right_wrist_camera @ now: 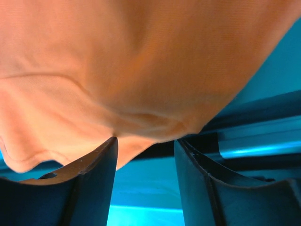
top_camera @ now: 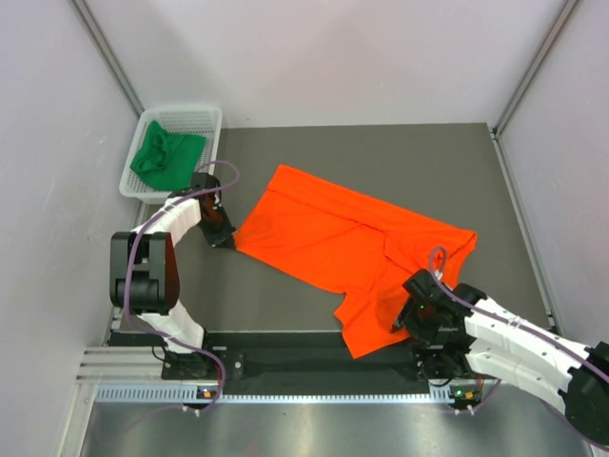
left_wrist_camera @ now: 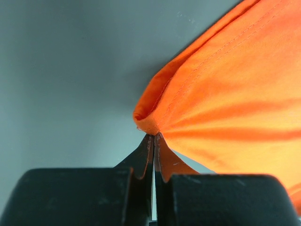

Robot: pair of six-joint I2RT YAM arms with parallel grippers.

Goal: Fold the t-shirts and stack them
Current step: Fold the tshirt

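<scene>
Orange t-shirt (top_camera: 333,233) lies spread and wrinkled across the table (top_camera: 285,295). Left end effector (top_camera: 221,233) is clamped together on its left corner. Right end effector (top_camera: 411,319) sits at its near hem, fingers apart, cloth draped over the gap, unpinched. Dark green t-shirt (top_camera: 166,154) lies crumpled in a white mesh basket (top_camera: 195,116) off its far left.

No text, label, brand, number or sign can be read in any view (the orange t-shirt (top_camera: 324,233) shows only plain cloth and stitching).
</scene>
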